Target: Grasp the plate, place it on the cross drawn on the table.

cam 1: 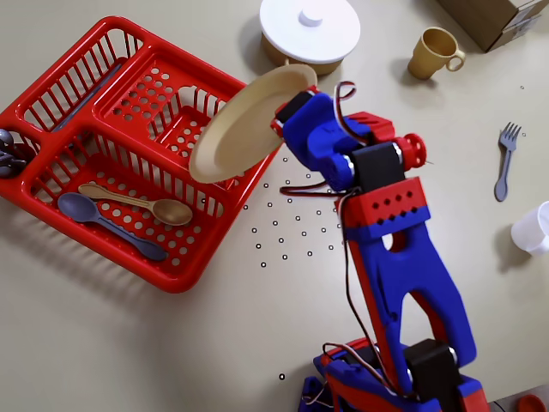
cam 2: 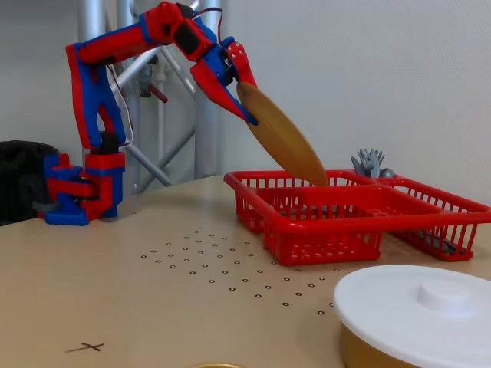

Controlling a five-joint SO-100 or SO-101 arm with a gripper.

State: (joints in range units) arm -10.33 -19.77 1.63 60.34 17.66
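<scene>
My fingers (cam 2: pixel 244 90) are clamped on the upper edge of the plate (cam 1: pixel 249 122), one on each face, and I hold it tilted in the air above the red basket (cam 1: pixel 103 210). In the fixed view the plate (cam 2: pixel 282 136) slopes down and to the right from my grip, and its low edge hangs just over the basket's (cam 2: pixel 322 230) rim without touching it. In the overhead view my gripper (cam 1: pixel 287 110) meets the plate at its right rim, and the pale inner face of the plate is turned up toward that camera.

Behind my fingers, my blue and red arm (cam 1: pixel 386 249) runs back to its base (cam 2: pixel 77 192) at the near edge of the overhead view.

Below the plate, the basket holds a tan spoon (cam 1: pixel 141 202) and a grey-blue spoon (cam 1: pixel 107 225) in its front section. The table (cam 1: pixel 129 343) beside the basket carries a cluster of small black dots (cam 1: pixel 292 232). The cross (cam 2: pixel 86 347) shows in the fixed view as a thin mark at the lower left, well apart from the plate; in the overhead view my arm covers that spot.

Farther out stand a round pot with a white lid (cam 1: pixel 309 30), a small yellow mug (cam 1: pixel 435 51), a grey fork (cam 1: pixel 506 159) and a white cup (cam 1: pixel 533 230) at the right edge.
</scene>
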